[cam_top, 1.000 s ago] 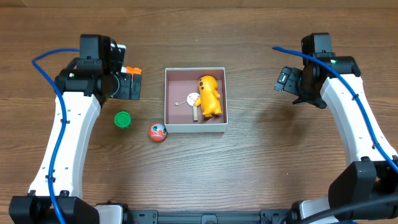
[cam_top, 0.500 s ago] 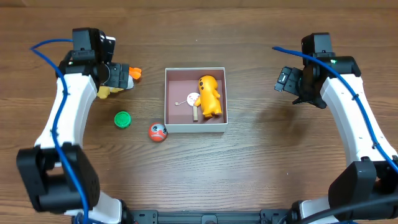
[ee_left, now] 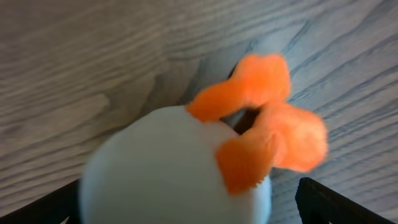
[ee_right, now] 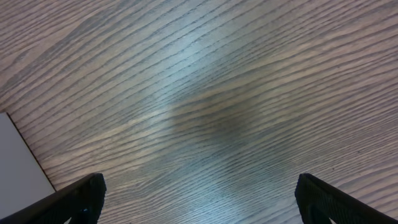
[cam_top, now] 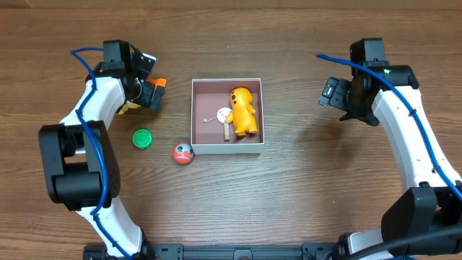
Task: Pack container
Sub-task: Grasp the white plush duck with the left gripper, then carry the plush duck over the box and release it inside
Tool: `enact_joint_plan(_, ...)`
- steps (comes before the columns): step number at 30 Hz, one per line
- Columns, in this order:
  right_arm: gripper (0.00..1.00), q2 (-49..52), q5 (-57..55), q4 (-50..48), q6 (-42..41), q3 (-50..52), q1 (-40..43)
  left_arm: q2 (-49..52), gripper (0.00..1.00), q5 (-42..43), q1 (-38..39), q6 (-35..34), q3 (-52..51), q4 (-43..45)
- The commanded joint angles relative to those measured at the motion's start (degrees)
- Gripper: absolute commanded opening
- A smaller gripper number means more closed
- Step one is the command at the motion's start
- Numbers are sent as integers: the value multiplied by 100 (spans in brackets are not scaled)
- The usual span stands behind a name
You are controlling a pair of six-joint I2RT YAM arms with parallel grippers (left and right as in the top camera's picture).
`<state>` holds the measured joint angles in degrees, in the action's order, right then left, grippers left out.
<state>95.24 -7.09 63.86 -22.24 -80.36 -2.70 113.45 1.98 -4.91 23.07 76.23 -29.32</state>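
Observation:
The container (cam_top: 206, 95) is a shallow white-walled square box with a pink floor, at the table's middle. It holds a yellow figure toy (cam_top: 243, 110) and a small white piece on a wooden stick (cam_top: 224, 117). My left gripper (cam_top: 146, 94) is left of the box, low over the table. In the left wrist view its fingers (ee_left: 186, 208) stand wide apart around a round white toy with orange flaps (ee_left: 168, 168), with a gap at the right finger. My right gripper (cam_top: 330, 92) is open and empty right of the box, over bare wood (ee_right: 199, 199).
A green cap (cam_top: 142, 139) and a red ball toy (cam_top: 183, 153) lie on the table left of the box's front corner. A pale corner of the box (ee_right: 18, 165) shows at the left edge of the right wrist view.
My left arm has swung and turned at the back left, and its gripper now sits over the white-and-orange toy. The right arm and the box contents have not moved.

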Motion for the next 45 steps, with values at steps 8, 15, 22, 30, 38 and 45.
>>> enact_joint_plan(8, 100, 9, -79, -31, 11, -103, 15, 50, 4, 249, 7, -271, 254, -238)
enact_joint_plan(15, 100, 9, -79, -31, 11, -103, 15, -973, 4, 337, 92, -2120, 1419, -1231)
enact_joint_plan(22, 100, 9, -79, -31, 11, -103, 15, -2155, 4, 1360, 807, -3119, 2380, -2256)
enact_joint_plan(30, 100, 9, -79, -31, 11, -103, 15, -2273, 4, 946, 2168, -4452, 2280, -2841)
enact_joint_plan(38, 100, 9, -79, -31, 11, -103, 15, -1285, 4, 372, 2907, -5934, 2164, -2946)
enact_joint_plan(45, 100, 9, -79, -31, 11, -103, 15, -380, 4, 232, 2964, -5958, 2164, -3034)
